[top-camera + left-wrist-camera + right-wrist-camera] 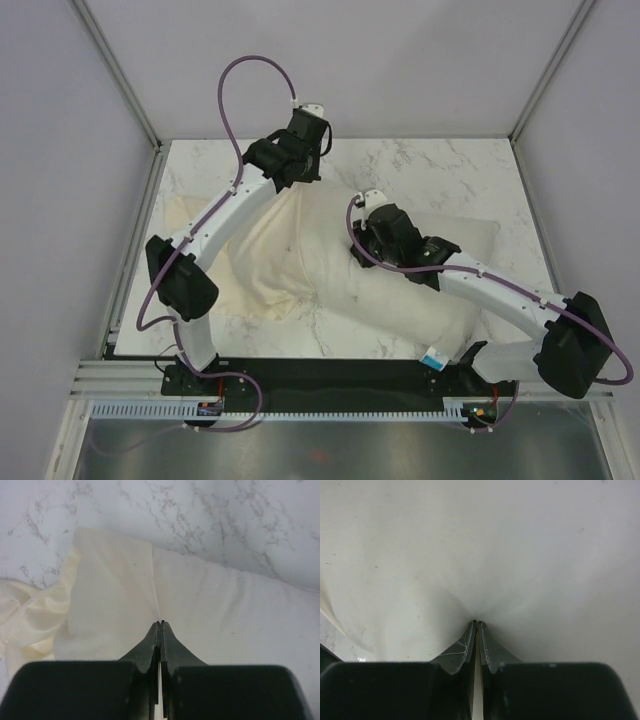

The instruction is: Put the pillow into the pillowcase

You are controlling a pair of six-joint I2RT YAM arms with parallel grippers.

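Note:
The plump off-white pillow (400,305) lies slantwise across the marble table, its blue tag (435,358) at the near corner. Its left end meets the thin cream pillowcase (255,260), which lies wrinkled to the left. My left gripper (300,188) is at the far end of that junction. In the left wrist view its tips (161,624) are shut on the hem of the pillowcase (110,595), beside the pillow (225,610). My right gripper (372,240) rests on the pillow's top. It (478,622) is shut on a pinch of the pillow (495,545), and creases run into its tips.
The white marble table (430,165) is closed in by grey walls on three sides, with metal posts (125,85) at the far corners. A black strip and rail (330,375) run along the near edge between the arm bases.

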